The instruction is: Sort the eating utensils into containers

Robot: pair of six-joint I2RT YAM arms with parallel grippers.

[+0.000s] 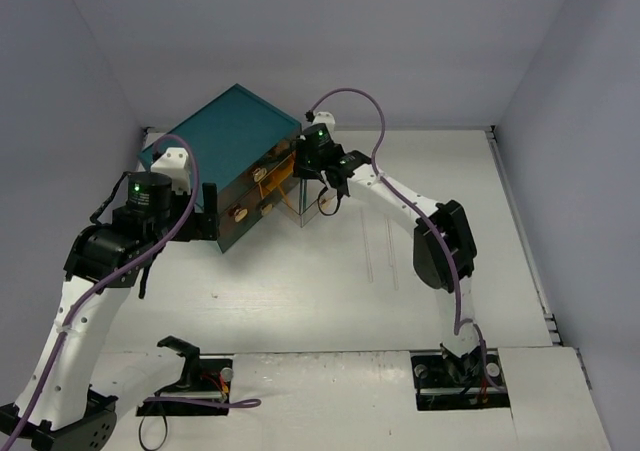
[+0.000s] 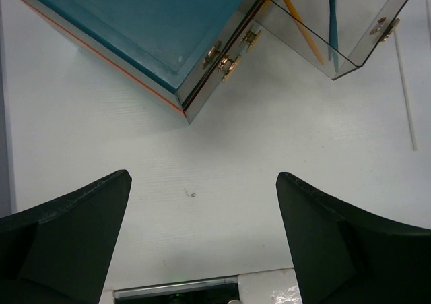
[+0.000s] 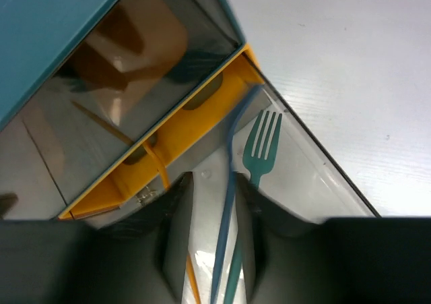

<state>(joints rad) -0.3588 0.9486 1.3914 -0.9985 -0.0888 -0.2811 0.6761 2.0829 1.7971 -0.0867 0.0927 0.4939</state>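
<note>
Utensils [image 2: 333, 27]: teal fork [image 3: 262, 145], blue pc [image 3: 227, 196] in open clear drawer [image 3: 303, 162]; clear pcs [image 1: 390, 256] left on desk [image 1: 300, 291]. Right tool [image 3: 211, 203] slightly spread astride blue pc; left tool [image 2: 202, 179] wide, empty.

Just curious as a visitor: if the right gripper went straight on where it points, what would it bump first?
The right gripper would probably meet the blue utensil between its jaws, with the teal fork beside it, in the clear drawer; depth is unclear.

L arm [image 1: 70, 321] & R arm [image 1: 395, 193]: white links, blk joints, purple cables [image 1: 350, 93], green LEDs [image 1: 137, 184]; blk gripper fingers [image 2: 67, 230].
</note>
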